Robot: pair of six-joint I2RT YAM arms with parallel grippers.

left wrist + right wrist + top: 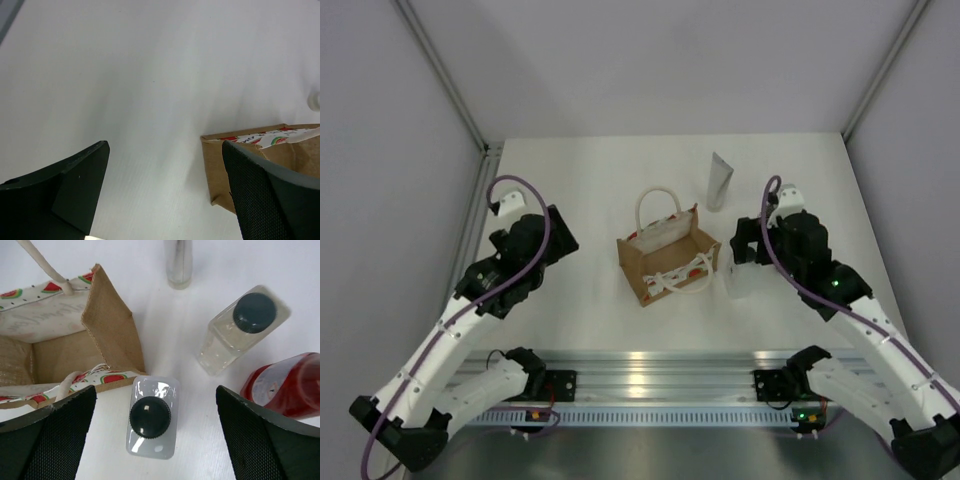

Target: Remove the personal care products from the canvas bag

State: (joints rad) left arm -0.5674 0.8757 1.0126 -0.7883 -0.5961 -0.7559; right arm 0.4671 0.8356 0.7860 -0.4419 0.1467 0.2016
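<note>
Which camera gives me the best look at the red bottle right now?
Right wrist: the red bottle shows at the right edge, near the clear bottle, partly hidden by a finger of the right gripper. Top external hides it under the right arm. Left wrist shows table and a corner of the canvas bag, not this bottle.

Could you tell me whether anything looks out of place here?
The red bottle looks upright, right of the two dark-capped bottles, which stand upright too. No spill shows.
</note>
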